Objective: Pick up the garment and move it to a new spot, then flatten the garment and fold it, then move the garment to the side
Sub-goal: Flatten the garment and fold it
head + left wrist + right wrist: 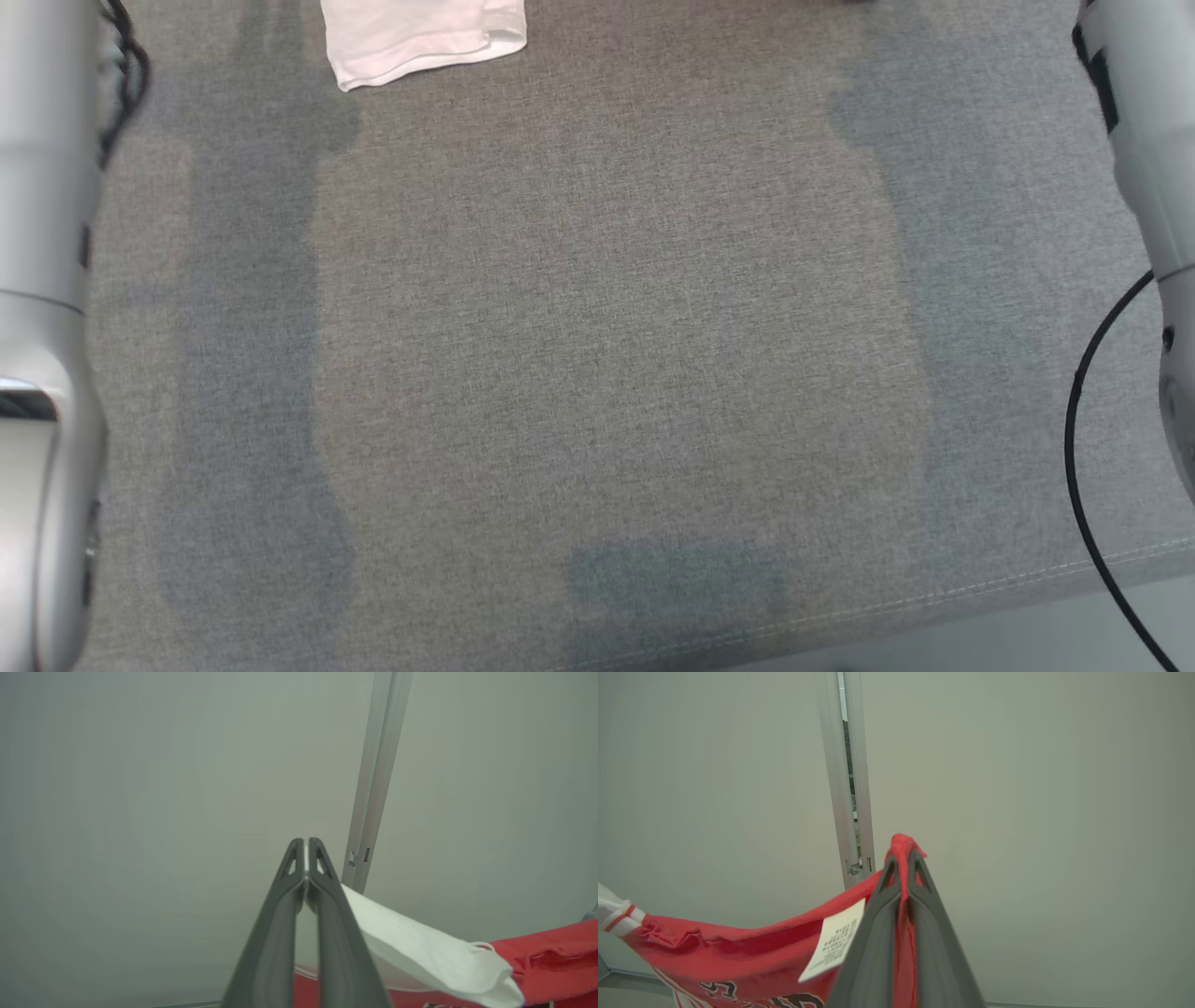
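The garment (738, 952) is red with white trim and dark lettering. It hangs stretched in the air between my two grippers, in front of a pale wall. My right gripper (903, 856) is shut on a bunched red edge, with a white care label (836, 940) dangling just left of its fingers. My left gripper (306, 842) is shut on a thin white edge of the garment (420, 942); a white part runs down to the right into the red body. In the head view a white hemmed piece of cloth (420, 37) lies at the top edge; whether it belongs to the same garment I cannot tell.
A grey fabric surface (597, 373) spreads below, its front seam (1027, 579) at the lower right. My pale forearms stand at the left edge (37, 280) and right edge (1158, 140), with a black cable (1078, 420) looping by the right one. A metal wall strip (373, 788) runs upright behind the grippers.
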{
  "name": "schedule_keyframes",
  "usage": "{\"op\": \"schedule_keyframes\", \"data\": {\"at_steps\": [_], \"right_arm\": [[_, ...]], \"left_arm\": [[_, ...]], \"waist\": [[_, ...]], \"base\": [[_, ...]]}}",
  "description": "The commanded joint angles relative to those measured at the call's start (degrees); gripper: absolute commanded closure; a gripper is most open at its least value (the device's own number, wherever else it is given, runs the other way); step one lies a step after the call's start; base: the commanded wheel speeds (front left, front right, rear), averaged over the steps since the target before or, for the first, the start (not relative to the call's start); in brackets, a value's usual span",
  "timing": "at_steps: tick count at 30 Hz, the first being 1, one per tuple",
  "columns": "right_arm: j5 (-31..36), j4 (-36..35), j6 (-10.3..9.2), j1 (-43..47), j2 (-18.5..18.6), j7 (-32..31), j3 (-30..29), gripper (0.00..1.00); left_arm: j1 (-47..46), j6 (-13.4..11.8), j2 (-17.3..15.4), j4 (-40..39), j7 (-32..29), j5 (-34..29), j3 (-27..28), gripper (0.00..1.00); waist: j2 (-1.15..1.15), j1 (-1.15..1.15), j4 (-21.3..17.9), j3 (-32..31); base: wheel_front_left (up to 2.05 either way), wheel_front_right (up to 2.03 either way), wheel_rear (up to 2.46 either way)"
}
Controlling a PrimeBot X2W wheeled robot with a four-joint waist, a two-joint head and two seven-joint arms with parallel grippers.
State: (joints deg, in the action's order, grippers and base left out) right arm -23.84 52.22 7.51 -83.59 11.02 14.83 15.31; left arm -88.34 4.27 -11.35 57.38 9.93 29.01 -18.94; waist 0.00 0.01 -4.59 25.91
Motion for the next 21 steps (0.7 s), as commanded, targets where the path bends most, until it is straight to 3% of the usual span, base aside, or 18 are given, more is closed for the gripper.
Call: {"op": "schedule_keyframes", "data": {"at_steps": [1, 6, 13, 21], "right_arm": [[-1.0, 1.7, -0.04, 1.9, 0.1, 0.4, 0.9, 1.0], [-3.9, 3.1, -0.04, 7.7, 1.4, 0.5, 3.1, 1.0], [-8.4, -2.3, -0.04, 23.0, 2.1, 0.5, 2.8, 1.0], [-10.4, -12.7, -0.04, 42.5, 1.0, 0.5, -0.5, 1.0]], "left_arm": [[2.6, 0.6, 0.7, 2.1, 0.5, 1.1, 0.3, 1.0], [9.1, 1.9, 2.8, 7.5, 2.8, 3.2, 0.6, 1.0], [21.9, 2.8, 5.3, 9.5, 5.2, 5.4, 1.6, 1.0], [41.2, 2.8, 3.9, -5.6, 5.2, 2.6, 6.8, 1.0]], "waist": [[0.0, -0.01, 0.3, 0.7], [0.0, -0.01, 0.8, 1.4], [0.0, -0.01, 1.9, 0.3], [0.0, -0.01, 1.7, -4.3]], "base": [[0.0, 0.0, 0.0], [0.0, 0.0, 0.0], [0.0, 0.0, 0.0], [0.0, 0.0, 0.0]]}}
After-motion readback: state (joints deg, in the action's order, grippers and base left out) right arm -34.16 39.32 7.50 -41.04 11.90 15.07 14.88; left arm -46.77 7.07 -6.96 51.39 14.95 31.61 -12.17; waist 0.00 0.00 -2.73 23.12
